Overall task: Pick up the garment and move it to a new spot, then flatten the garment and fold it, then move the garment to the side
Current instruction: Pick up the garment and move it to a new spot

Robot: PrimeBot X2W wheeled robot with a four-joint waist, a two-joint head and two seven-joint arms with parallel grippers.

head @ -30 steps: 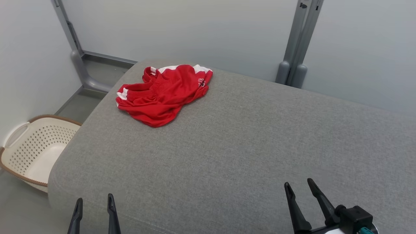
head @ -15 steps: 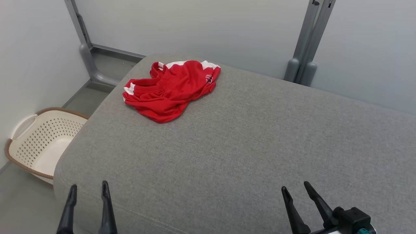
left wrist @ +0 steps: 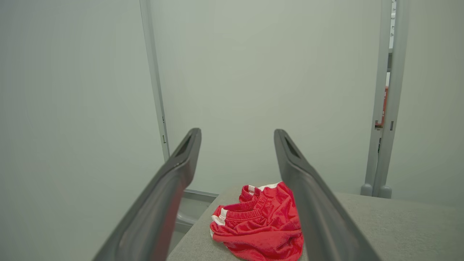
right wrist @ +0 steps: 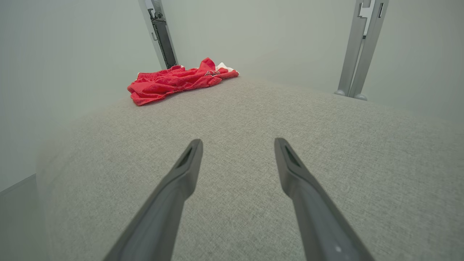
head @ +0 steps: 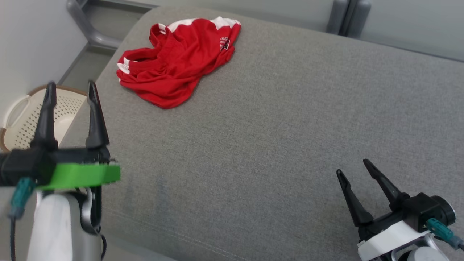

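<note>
The garment (head: 177, 61) is a pair of red shorts with white trim, lying crumpled at the far left corner of the grey padded table (head: 275, 127). My left gripper (head: 70, 85) hangs open above the table's left edge, well short of the shorts, nothing between its fingers. In the left wrist view the garment (left wrist: 261, 224) lies ahead and below between the fingers. My right gripper (head: 353, 166) stands open over the near right part of the table, far from the cloth. The right wrist view shows the garment (right wrist: 174, 81) far ahead to the left.
A cream perforated laundry basket (head: 21, 116) stands on the floor left of the table, partly behind my left gripper. Grey metal posts (head: 348, 16) rise behind the table's far edge, with pale walls around.
The head camera has tilted down and closer. My left arm has risen and reached forward along the table's left edge. The right gripper has come down slightly. The garment lies as before.
</note>
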